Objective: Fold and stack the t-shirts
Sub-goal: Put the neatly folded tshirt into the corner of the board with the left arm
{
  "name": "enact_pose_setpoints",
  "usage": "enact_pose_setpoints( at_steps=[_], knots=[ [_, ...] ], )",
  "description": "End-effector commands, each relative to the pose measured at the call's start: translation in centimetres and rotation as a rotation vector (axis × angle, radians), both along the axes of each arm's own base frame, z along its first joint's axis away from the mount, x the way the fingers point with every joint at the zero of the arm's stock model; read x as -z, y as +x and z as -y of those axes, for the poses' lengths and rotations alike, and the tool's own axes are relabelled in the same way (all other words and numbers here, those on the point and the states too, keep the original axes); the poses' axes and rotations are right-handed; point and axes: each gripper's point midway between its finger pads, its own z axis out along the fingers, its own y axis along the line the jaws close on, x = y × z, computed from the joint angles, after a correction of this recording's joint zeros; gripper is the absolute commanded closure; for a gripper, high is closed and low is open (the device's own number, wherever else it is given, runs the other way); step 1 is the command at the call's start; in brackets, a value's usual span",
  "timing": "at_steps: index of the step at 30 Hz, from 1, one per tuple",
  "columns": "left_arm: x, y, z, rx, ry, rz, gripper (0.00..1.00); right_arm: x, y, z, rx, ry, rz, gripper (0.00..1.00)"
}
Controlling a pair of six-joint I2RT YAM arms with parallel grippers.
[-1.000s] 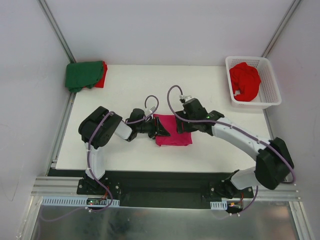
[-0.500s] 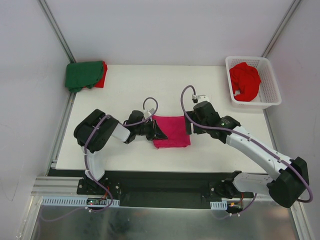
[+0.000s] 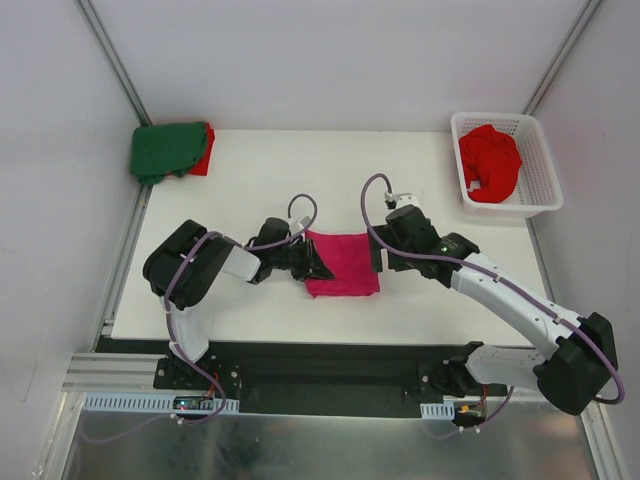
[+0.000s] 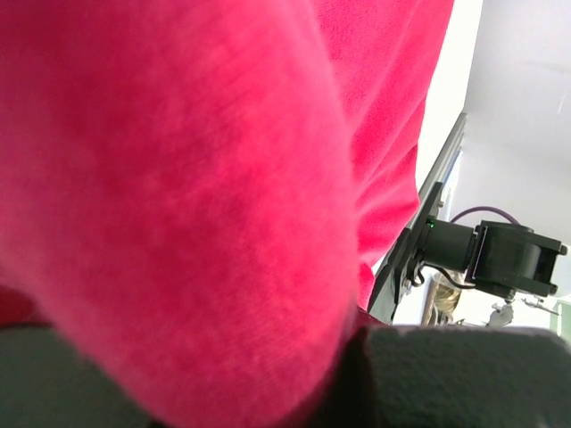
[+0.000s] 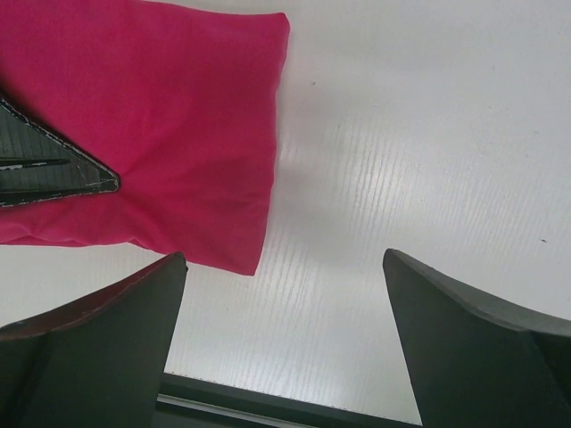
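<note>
Task's thing: magenta-pink folded cloth t-shirt [image 3: 345, 263], a flat pad at the middle of the white table [image 3: 260, 185], nearer the near edge than the far one.
Shape and axis: its 4 sides run roughly parallel to the table's edges. The pad is close to square and shows no marked long axis.
Left gripper [image 3: 318, 262]: lies low at the pad's left edge, pointing right. Its jaws are narrow and pinched on the cloth, which fills the left wrist view and bulges over the fingers.
Right gripper [image 5: 284, 257]: jaws wide, holding nothing. It hangs over bare table just beside the pad's right edge, with the cloth to its left.
Stack: dark green folded t-shirt [image 3: 165, 150] lying on a red folded t-shirt [image 3: 205, 150], of which only a strip shows. It sits at the far left corner, well apart from the pad.
Unfolded stock: red crumpled t-shirt [image 3: 490, 162] inside the white plastic lattice basket [image 3: 540, 195] at the far right corner.
Progress (judged): 2 shirts stacked, 1 folded but not yet stacked, at least 1 waiting.
Deciding relation (judged): the stack lies far and left of the pad. The left arm is nearer to it and grips the edge facing that side, while the right arm stands on the opposite side.
Risk (judged): a grip on 1 edge may let the folds open when the pad is moved.
</note>
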Motion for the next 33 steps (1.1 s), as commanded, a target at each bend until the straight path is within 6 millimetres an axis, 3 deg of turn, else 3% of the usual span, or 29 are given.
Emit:
enact_pose_setpoints(
  at_steps=[1,8,12,22,33],
  knots=[
    [0.8,-0.9,-0.1,0.042,0.066,-0.014,1.0,0.3,0.1,0.4,0.029,-0.01,-0.003,0.04],
    [-4.1,1.5,2.7,0.117,-0.059,0.091,1.0,1.3,-0.2,0.5,0.036,-0.01,-0.022,0.04],
    [-6.2,2.8,3.3,0.138,-0.051,0.148,1.0,2.1,-0.6,0.7,0.038,-0.016,-0.039,0.04],
    [-14.0,5.2,4.6,0.185,-0.098,0.333,1.0,3.5,-1.0,0.6,0.041,-0.012,-0.066,0.04],
    [-18.9,11.8,0.9,0.113,-0.135,0.442,1.0,4.4,-1.6,0.9,0.043,-0.014,-0.084,0.04]
  ],
)
